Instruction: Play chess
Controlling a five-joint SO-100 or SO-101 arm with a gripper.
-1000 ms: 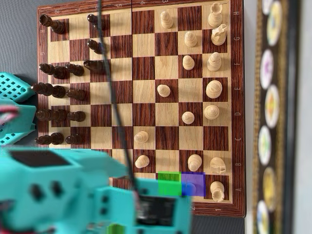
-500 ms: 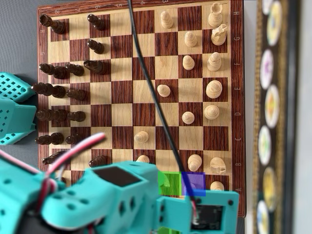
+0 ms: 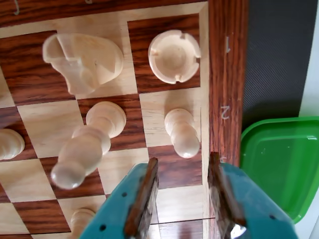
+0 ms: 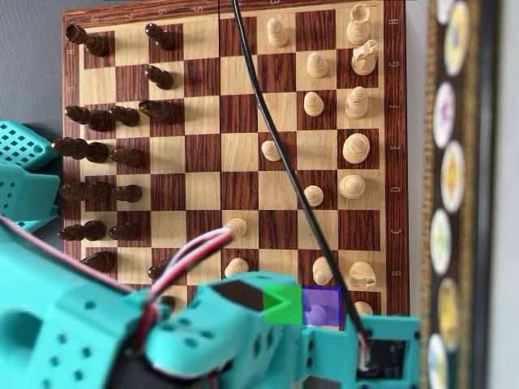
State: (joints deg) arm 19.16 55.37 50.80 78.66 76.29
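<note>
While the hand (image 3: pixel 180 191) gapes, the pawn (image 3: pixel 182 133) stands upright.

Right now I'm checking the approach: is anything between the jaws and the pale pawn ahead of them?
No. In the wrist view, only bare board squares separate the open gripper from the pawn.

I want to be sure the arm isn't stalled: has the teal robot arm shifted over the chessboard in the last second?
Yes. In the overhead view the teal robot arm has swept rightward along the wooden chessboard's bottom edge, now covering its lower right corner.
</note>
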